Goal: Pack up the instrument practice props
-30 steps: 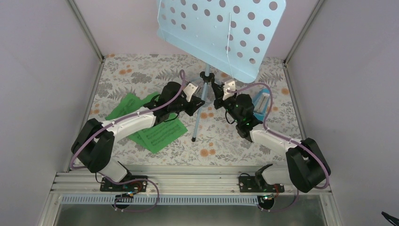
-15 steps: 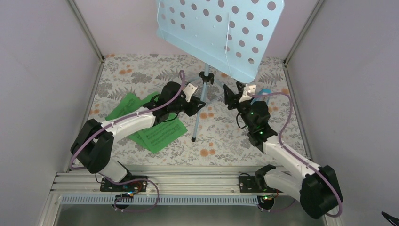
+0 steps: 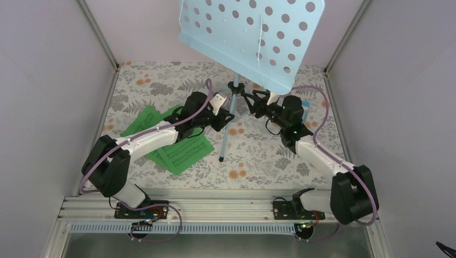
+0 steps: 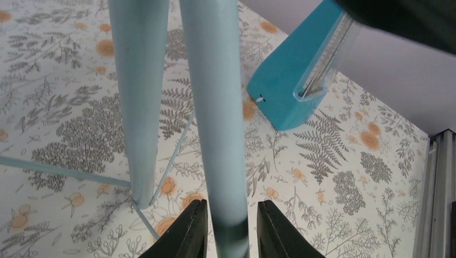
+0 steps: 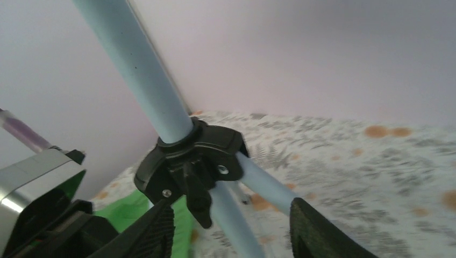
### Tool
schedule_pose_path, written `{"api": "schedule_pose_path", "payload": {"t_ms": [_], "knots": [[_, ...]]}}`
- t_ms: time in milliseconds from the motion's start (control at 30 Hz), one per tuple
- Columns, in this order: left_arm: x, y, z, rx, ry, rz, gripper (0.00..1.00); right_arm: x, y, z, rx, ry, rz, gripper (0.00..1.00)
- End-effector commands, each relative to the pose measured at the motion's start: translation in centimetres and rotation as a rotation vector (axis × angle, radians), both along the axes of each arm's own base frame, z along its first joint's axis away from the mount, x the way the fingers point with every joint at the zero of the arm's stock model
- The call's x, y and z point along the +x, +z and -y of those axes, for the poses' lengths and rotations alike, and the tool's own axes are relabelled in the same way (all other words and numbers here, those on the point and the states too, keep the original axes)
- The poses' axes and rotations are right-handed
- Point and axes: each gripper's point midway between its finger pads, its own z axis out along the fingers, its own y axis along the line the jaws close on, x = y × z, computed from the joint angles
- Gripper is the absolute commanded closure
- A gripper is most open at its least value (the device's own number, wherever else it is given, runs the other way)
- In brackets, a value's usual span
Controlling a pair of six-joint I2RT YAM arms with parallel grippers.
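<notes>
Reaching pose, left arm: stretched forward from its base, elbow bent, wrist low by the music stand (image 3: 253,37).
left gripper (image 4: 232,217): fingers slightly apart, straddling one pale blue tube (image 4: 215,107) of the stand, looks loose rather than pinched.
right arm: arched over, wrist pointing left at the stand's black hub (image 5: 188,161).
right gripper (image 5: 231,226): wide apart, holding nothing.
stand spot: upright, mid-back of the floral table (image 3: 161,80).
sheet music (image 3: 180,153): flat under the left arm.
metronome (image 4: 290,86): on the table just right of the stand.
</notes>
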Motion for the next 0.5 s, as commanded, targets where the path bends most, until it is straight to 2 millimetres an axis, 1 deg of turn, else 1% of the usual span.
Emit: {"api": "schedule_pose_path", "payload": {"t_ms": [0,133,167,300,400,467], "knots": [[0.9,1.5,0.9,-0.025,-0.015,0.042,0.76,-0.3,1.6,-2.3,0.060,0.187,-0.002,0.54],[1.0,1.3,1.0,-0.015,-0.018,0.040,0.85,0.3,1.6,-3.0,0.043,0.225,0.009,0.58],[1.0,1.3,1.0,-0.013,-0.017,0.041,0.87,0.4,1.7,-3.1,0.037,0.230,0.013,0.61],[1.1,1.1,0.6,0.000,-0.002,0.046,0.96,0.9,1.2,-3.3,0.013,0.235,0.017,0.82],[1.3,0.8,0.4,0.003,0.009,0.039,0.98,1.0,0.7,-3.2,-0.015,0.231,0.028,0.95],[1.3,0.8,0.3,0.000,0.010,0.034,0.98,0.9,0.4,-3.1,-0.043,0.228,0.043,0.96]]}}
